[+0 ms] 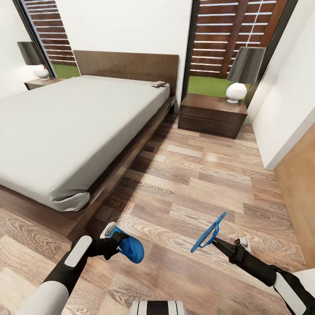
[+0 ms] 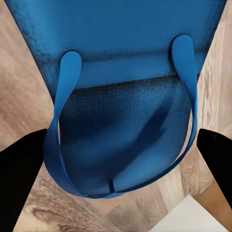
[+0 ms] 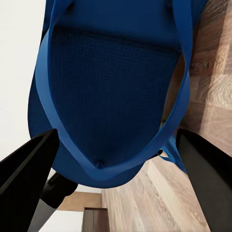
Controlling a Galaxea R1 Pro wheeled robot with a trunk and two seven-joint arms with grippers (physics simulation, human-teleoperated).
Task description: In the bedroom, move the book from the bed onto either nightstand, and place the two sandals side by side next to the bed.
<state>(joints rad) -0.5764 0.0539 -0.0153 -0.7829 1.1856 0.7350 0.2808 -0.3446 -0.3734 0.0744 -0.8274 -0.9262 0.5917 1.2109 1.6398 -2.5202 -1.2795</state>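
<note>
Holding one bright blue flip-flop sandal in left fingers (image 1: 114,241), another in right fingers (image 1: 218,242), near large dark-wood bed (image 1: 131,144); small dark paperback book (image 1: 158,83) not yet on nightstand (image 1: 213,114).

Matt grained wood planks make the floor (image 1: 197,175); the bed (image 1: 127,65) frame is dark wood, its mattress (image 1: 65,127) plain grey cloth; the sandals (image 1: 131,249) have a finely textured sole.

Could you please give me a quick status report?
Left pincer shut on bright blue flip-flop. Right pincer shut on second flip-flop. Small dark book on bed.
</note>
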